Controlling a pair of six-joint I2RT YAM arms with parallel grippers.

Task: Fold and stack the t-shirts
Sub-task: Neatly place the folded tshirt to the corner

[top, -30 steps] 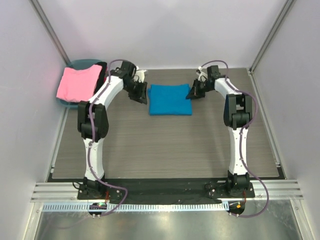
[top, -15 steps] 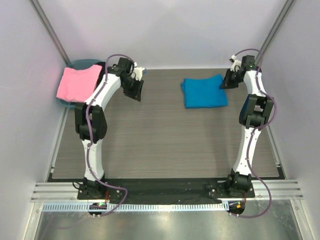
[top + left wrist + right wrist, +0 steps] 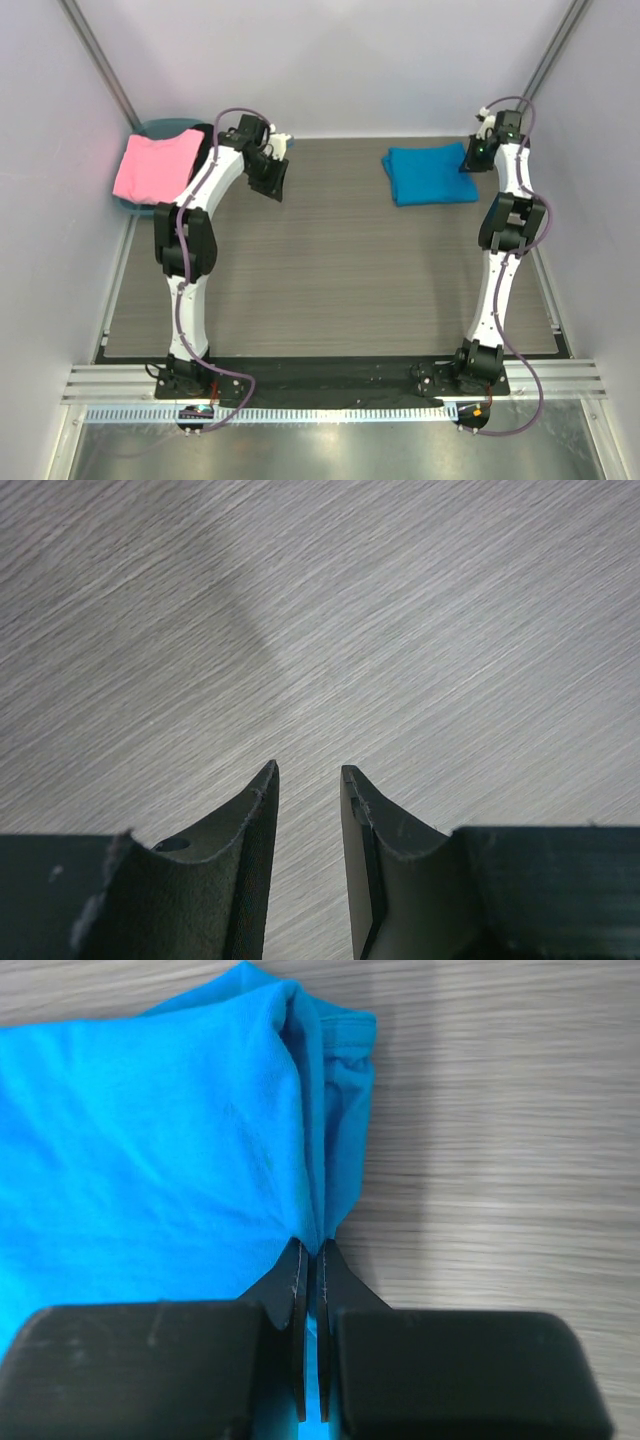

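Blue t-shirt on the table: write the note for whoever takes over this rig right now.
Right hand: shut on the edge of the blue t-shirt, which lies folded at the far right of the table.
Left hand: open and empty, over bare table near the far left.
Pink t-shirt: draped over the basket in the far left corner.
Done: the blue one is folded.
Left: release it, fetch and fold the pink one, and stack them.
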